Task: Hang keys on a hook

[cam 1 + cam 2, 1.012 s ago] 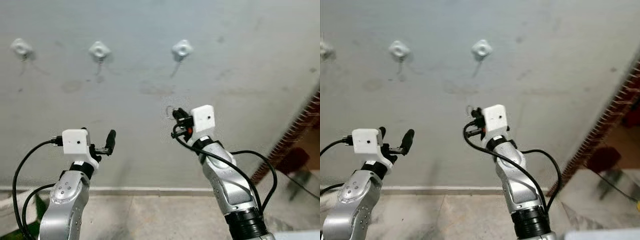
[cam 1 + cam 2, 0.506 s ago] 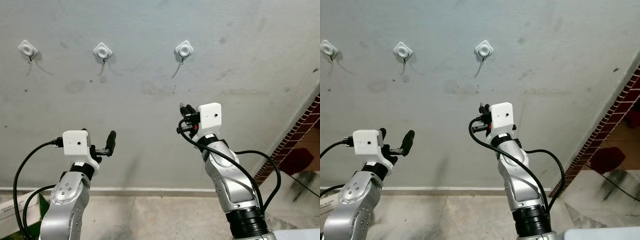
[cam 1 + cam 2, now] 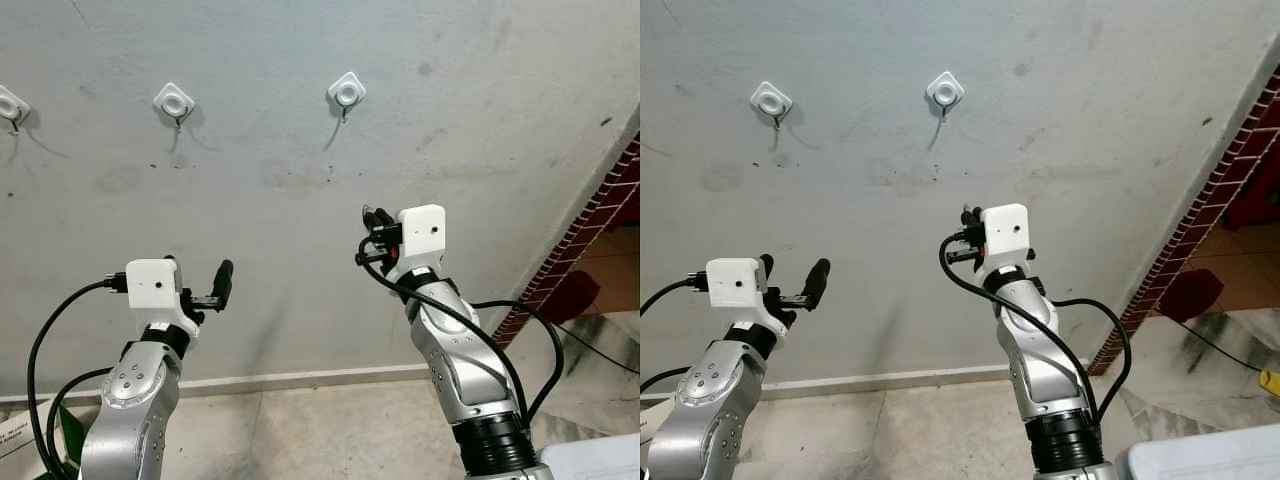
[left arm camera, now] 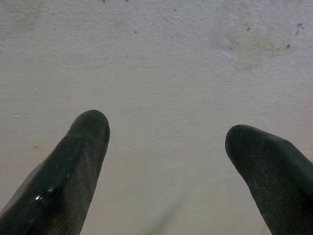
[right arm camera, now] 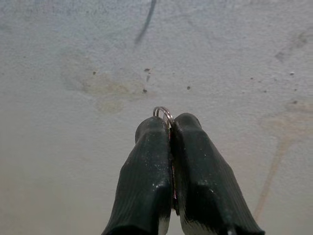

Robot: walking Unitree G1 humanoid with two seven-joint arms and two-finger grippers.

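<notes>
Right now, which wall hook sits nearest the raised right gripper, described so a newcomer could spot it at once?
Start at the grey plaster wall the robot faces, where white diamond-shaped hooks run in a row. Take the hook at the row's right end, above and slightly left of the right gripper. Unlike its neighbours, it has no hook to its right before the brick edge.

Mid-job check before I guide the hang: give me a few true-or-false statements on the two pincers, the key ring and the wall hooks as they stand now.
1. The right pincer is shut on the thin silver metal key ring. True.
2. The left pincer is shut. False: its black fingers stand wide apart, holding nothing.
3. The key ring already hangs on the white diamond-shaped wall hook. False: that hook is on the wall above the right pincer, and the ring is between the fingers.
4. More than one white hook is on the grey wall. True.
5. The key ring pokes out past the right fingertips. True.
</notes>
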